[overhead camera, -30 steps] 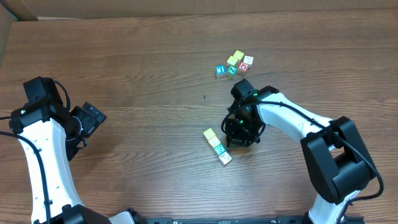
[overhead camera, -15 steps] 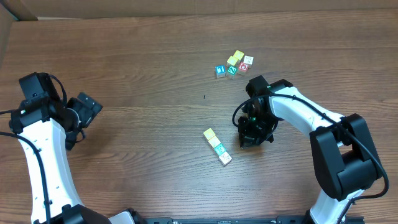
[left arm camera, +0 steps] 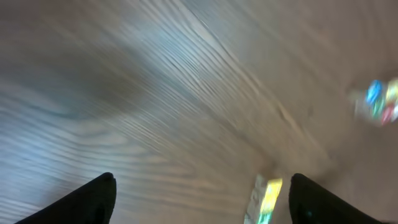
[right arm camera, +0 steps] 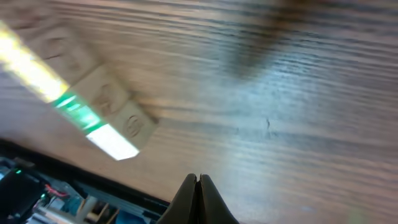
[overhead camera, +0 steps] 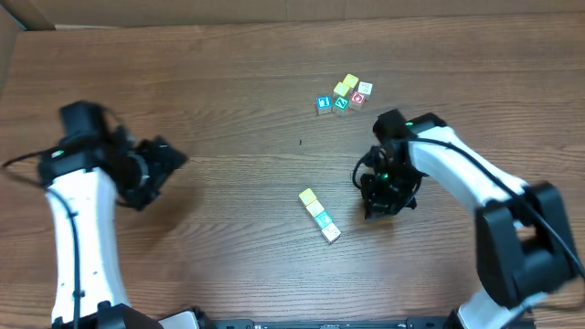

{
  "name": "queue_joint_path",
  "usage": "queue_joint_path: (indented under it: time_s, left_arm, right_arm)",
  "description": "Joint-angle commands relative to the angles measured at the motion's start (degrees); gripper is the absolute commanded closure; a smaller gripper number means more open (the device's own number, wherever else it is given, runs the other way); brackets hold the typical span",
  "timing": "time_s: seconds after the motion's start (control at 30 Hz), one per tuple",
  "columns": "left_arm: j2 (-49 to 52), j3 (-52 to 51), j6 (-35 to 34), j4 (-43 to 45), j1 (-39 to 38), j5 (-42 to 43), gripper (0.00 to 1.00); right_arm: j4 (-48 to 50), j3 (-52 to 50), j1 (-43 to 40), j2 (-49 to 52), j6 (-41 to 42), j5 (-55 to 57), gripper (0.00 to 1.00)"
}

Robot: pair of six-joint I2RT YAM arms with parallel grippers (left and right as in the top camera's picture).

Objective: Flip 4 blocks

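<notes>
Right gripper (right arm camera: 198, 185): fingers pressing together, pinching nothing, hanging over bare table (overhead camera: 228, 91). Row of four blocks (overhead camera: 319, 216) lying on a diagonal just to its left, not touching it, toward the table's front edge. Left gripper (left arm camera: 199, 199): jaws standing wide, empty, hovering over open wood well left of the row. Cluster of other cubes (overhead camera: 345, 94) sitting farther back, clear of both arms.
</notes>
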Motion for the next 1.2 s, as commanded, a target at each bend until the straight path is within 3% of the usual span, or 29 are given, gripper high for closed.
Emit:
queue_joint_path:
  time_s: [0.0, 0.2, 0.3, 0.43, 0.53, 0.63, 0.8, 1.17]
  left_arm:
    - [3.3, 3.6, -2.5, -0.4, -11.4, -4.8, 0.19]
    - [18.5, 21.8, -4.1, -9.1, -26.6, -10.4, 0.30]
    - [28.9, 34.8, -4.0, -15.8, -30.8, -10.8, 0.35]
    - [36.5, 41.2, -4.0, -17.5, -33.4, -10.8, 0.42]
    - [40.1, 41.6, -4.1, -17.3, -34.3, -10.8, 0.60]
    - [42.2, 41.6, -4.1, -17.5, -34.3, -10.8, 0.95]
    - [43.9, 40.5, -4.0, -16.0, -34.8, -11.5, 0.96]
    - [43.9, 35.1, -3.0, -10.1, -38.8, -11.6, 0.96]
  right_arm:
    - [-0.9, 1.0, 0.2, -8.1, -1.5, 0.1, 0.96]
    - [1.0, -4.7, 0.7, -17.0, 2.2, 0.1, 0.96]
    - [7.5, -11.5, 3.4, -20.7, 6.6, 0.1, 0.96]
    - [12.4, -17.4, 8.2, -21.7, 13.9, 6.1, 0.96]
    - [17.2, -21.2, 13.5, -21.7, 19.7, 10.8, 0.96]
    - [21.5, -22.9, 17.7, -21.7, 23.2, 12.0, 0.96]
    - [21.8, -23.0, 20.9, -21.7, 32.6, 19.1, 0.96]
    - [22.7, -23.1, 21.1, -21.4, 32.9, 16.9, 0.96]
